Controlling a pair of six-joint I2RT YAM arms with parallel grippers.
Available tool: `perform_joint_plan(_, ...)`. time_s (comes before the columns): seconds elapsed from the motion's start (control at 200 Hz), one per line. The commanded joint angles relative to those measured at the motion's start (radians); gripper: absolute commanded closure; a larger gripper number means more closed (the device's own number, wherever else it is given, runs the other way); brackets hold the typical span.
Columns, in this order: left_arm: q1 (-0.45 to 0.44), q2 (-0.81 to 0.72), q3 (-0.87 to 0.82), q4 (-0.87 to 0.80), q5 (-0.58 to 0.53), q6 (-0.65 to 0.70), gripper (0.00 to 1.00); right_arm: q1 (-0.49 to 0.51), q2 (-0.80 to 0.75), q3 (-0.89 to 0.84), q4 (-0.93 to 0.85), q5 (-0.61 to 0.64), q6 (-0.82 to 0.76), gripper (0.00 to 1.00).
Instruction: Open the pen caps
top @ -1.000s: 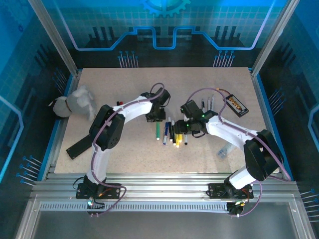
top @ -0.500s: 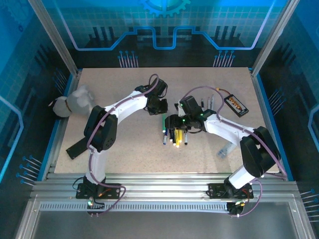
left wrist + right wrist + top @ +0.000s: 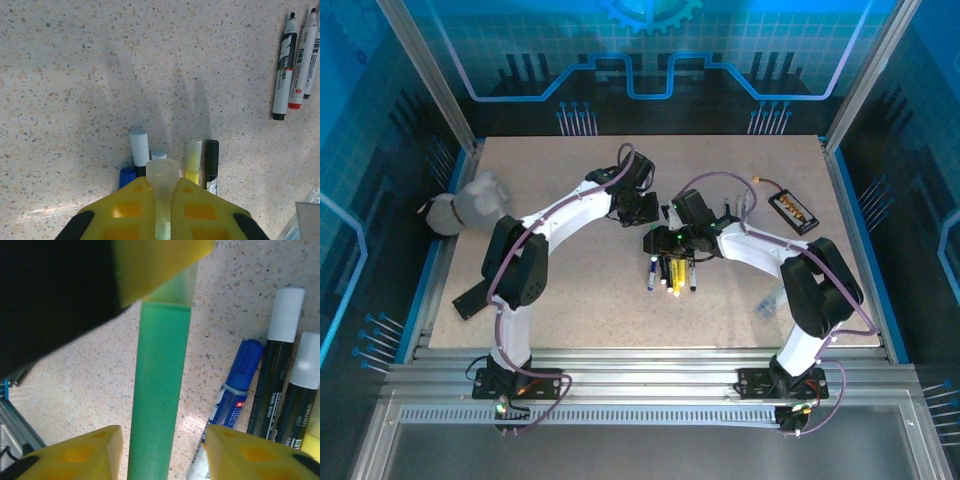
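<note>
**Green cap in a two-handed tug: slip risk ahead**

From above: nose to nose over mid-table, left gripper (image 3: 638,208) and right gripper (image 3: 658,241), hanging just beyond the loose pens (image 3: 670,273) lying in a row. Too small up here to read either grip.

Over to the left wrist: pressed together on the pale green cap (image 3: 162,174), yellow fingers (image 3: 127,212) hugging it from both sides, clear of the table (image 3: 100,75). Directly underneath, white cap (image 3: 139,145), yellow cap (image 3: 193,152) and black cap (image 3: 212,150), all on their pens. Lose the pinch here and down onto that row, probably scattering it.

Now the right wrist: green pen (image 3: 159,390) running up between the right fingers (image 3: 75,452) and into the cap, seam closed, not yet pulled. Bare table showing between barrel and one finger, so clamped or merely flanking, cannot tell. Biggest worry, judging from this: with a slack hold on the barrel, whole pen dragged off behind the cap and nothing opened. Second worry: pulling off-axis, jamming the cap, then popping free with a jerk and dropping onto the blue pen (image 3: 232,385) alongside.
</note>
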Motion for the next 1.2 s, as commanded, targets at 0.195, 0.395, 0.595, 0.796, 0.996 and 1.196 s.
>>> perform_joint_plan(0.195,-0.011,-0.037,0.011,0.0,0.027,-0.024,0.93,-0.002,0.01,0.029,0.04,-0.031,0.015,1.0)
perform_joint_plan(0.395,-0.011,-0.053,-0.006,-0.019,-0.031,-0.016,0.65,-0.017,-0.061,-0.08,0.136,-0.084,0.005,1.0)
perform_joint_plan(0.595,-0.011,-0.054,-0.033,-0.005,-0.03,-0.018,0.61,-0.023,-0.115,-0.146,0.193,-0.125,-0.006,1.0)
perform_joint_plan(0.796,-0.014,-0.053,-0.059,0.021,-0.016,-0.028,0.62,-0.022,-0.115,-0.128,0.187,-0.128,-0.006,1.0)
perform_joint_plan(0.996,-0.014,-0.06,-0.072,0.031,-0.014,-0.027,0.73,-0.022,-0.095,-0.098,0.172,-0.124,-0.004,1.0)
perform_joint_plan(1.196,-0.014,-0.051,-0.061,0.027,-0.026,-0.021,1.0,-0.016,-0.081,-0.091,0.169,-0.136,0.0,1.0)
